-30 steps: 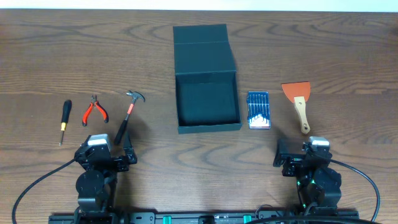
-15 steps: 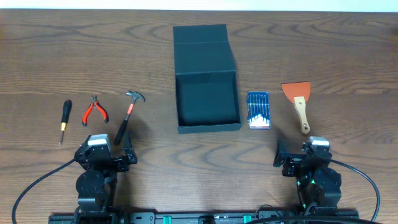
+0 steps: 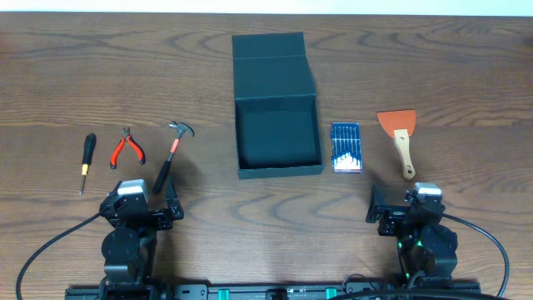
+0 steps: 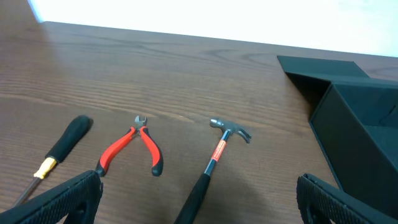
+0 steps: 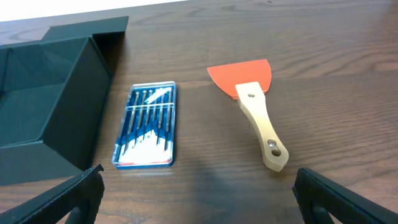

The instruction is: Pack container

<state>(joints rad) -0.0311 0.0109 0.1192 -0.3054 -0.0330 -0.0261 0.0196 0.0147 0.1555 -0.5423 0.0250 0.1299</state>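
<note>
Left gripper (image 4: 199, 194): is sitting low at the near edge of the table (image 3: 67, 75), fingers spread wide and grasping nothing.
Right gripper (image 5: 196, 191): is sitting low at the same edge, fingers likewise spread wide and grasping nothing.
Box (image 3: 280, 171): is standing ahead of both grippers and between them, to the left gripper's right and the right gripper's left. Its lid (image 3: 272, 67) is lying open on the far side.
Hammer (image 3: 171, 154): is lying just ahead of the left gripper, handle pointing back toward it.
Pliers (image 3: 127, 148): are lying ahead and left of the left gripper, red handles toward it.
Screwdriver (image 3: 87, 158): is lying farther left still, black handle away.
Clear case of small screwdrivers (image 3: 346, 147): is lying ahead and left of the right gripper, just beside the box.
Scraper (image 3: 400, 133): is lying ahead of the right gripper, orange blade away, wooden handle toward it.
</note>
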